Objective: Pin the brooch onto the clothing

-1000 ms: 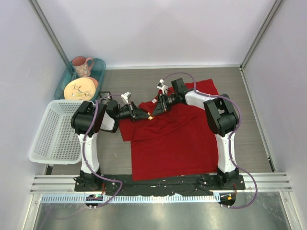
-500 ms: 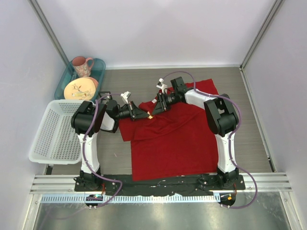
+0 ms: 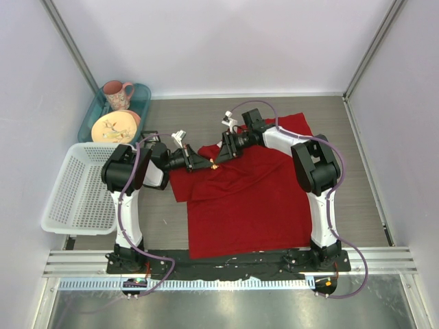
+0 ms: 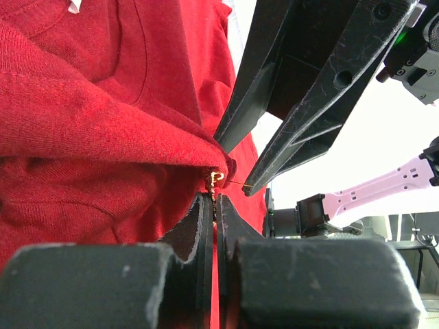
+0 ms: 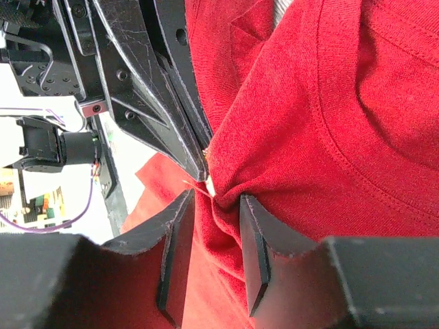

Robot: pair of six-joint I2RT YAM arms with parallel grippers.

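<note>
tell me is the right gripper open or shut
Open: the right gripper shows a clear gap between its jaws, with a bunch of the shirt lying in it.

Both arms are the same build. Left arm and right arm: white link shells, chunky black joint housings. A purple cable loops outside each arm from base to wrist. Bases are bolted to a black plate on a slotted aluminium rail. A small white bracket sticks off each wrist.

Left pincer: matte black, flat tapered fingers, grey scuffing on the finger blocks; round screw holes in its side plates. Right pincer: same black, scratched faces, edges worn pale.
</note>
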